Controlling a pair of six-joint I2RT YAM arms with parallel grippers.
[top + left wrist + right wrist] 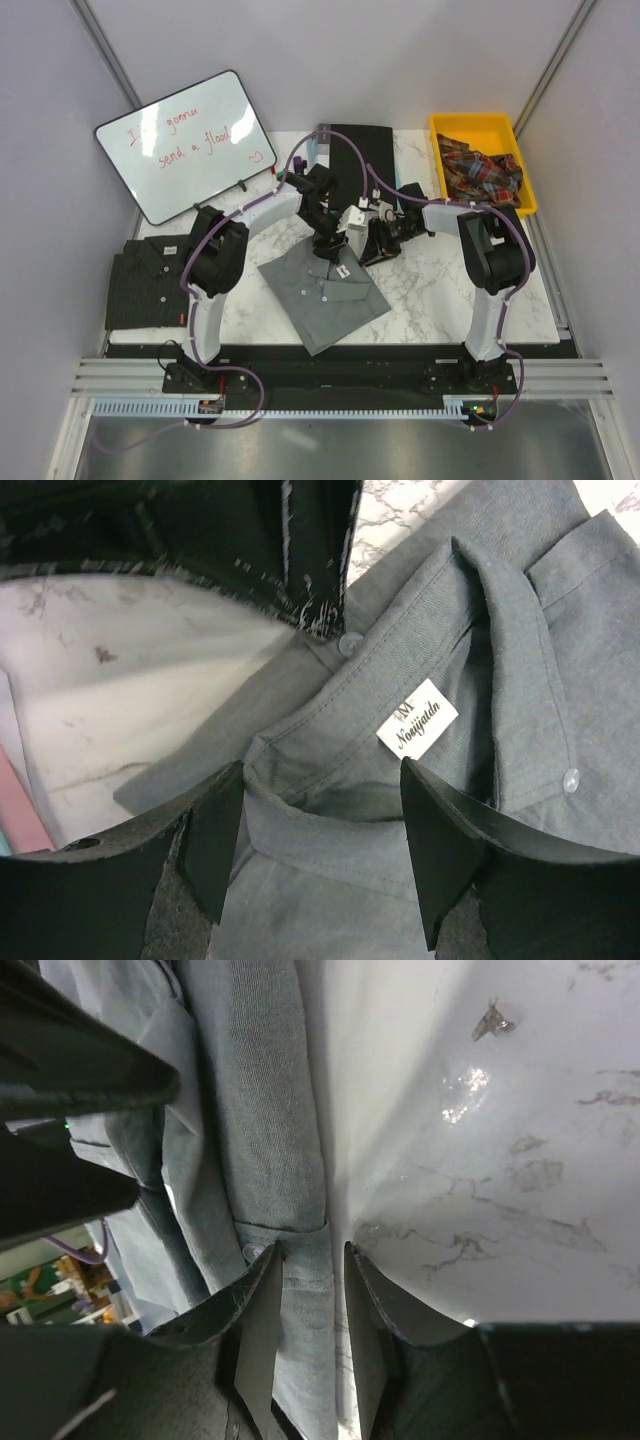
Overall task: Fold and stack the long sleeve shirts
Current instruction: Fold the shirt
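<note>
Black fingers (215, 840) of the left tool (320, 780) fill the bottom of its wrist view. They are spread wide and released, astride the collar of the grey shirt (350, 740); whether they touch the cloth cannot be told. This shirt is plain mid-grey with pale buttons (348, 645). It lies folded into a rough rectangle, askew at the middle of the marble surface (440, 290). The right tool (312, 1260) is partly open astride the shirt's edge, just beside bare marble. From above, both tools crowd over the collar. The charcoal striped shirt (150, 280) lies folded at the surface's left edge, partly covered by the left arm. A white neck label (417, 726) reads "M" over a script word like "Nosiiyadda", the last letters unsure. The whiteboard (190, 140) says in red "gonna send a flood"; the word before is too faint to read.
</note>
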